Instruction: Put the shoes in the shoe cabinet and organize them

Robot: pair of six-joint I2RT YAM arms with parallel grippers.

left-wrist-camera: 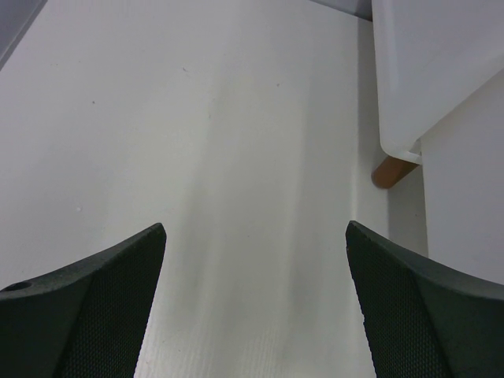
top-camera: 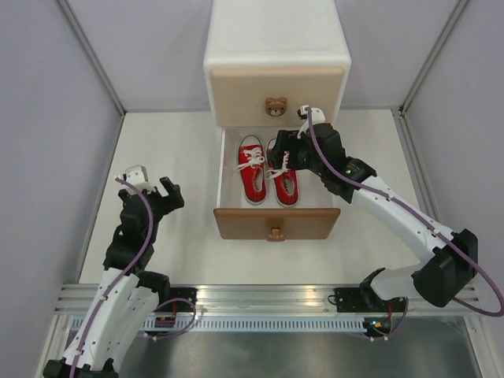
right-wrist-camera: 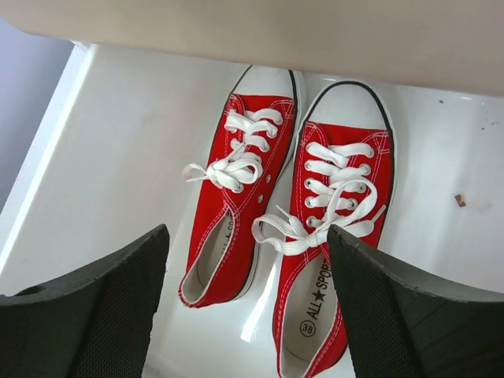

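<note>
Dark mesh-faced fingers (right-wrist-camera: 102, 307) of the right tool (right-wrist-camera: 246, 230) fill the near edge of the wrist view. They stand wide with nothing between them, and the tool hovers just over the red shoes (right-wrist-camera: 236, 213), gripping neither. Both shoes lie side by side in the pulled-out lower drawer (top-camera: 230, 169) of the shoe cabinet (top-camera: 276, 39), toes to the far side and heels towards its brown front (top-camera: 276, 223).

The likeliest trouble is the loose lace (right-wrist-camera: 315, 236) of the right-hand shoe, which loops close beside the right finger. If the tool pulls away at a slant, a finger could catch the lace and drag that shoe askew or out of the drawer. The upper drawer (top-camera: 276, 90) is shut and its beige front hangs just above the wrist, so a straight lift could knock the front or its bear knob (top-camera: 276, 106). The left-hand shoe sits slightly angled but looks well inside the walls.

The right arm reaches from its base at the near right diagonally to the far left, with the wrist tipped down into the drawer. The left arm is folded at the near left, its left tool (left-wrist-camera: 256, 227) wide and empty over bare bench (left-wrist-camera: 197, 118), near a cabinet leg (left-wrist-camera: 391, 169). No orange pair shows in any view.
</note>
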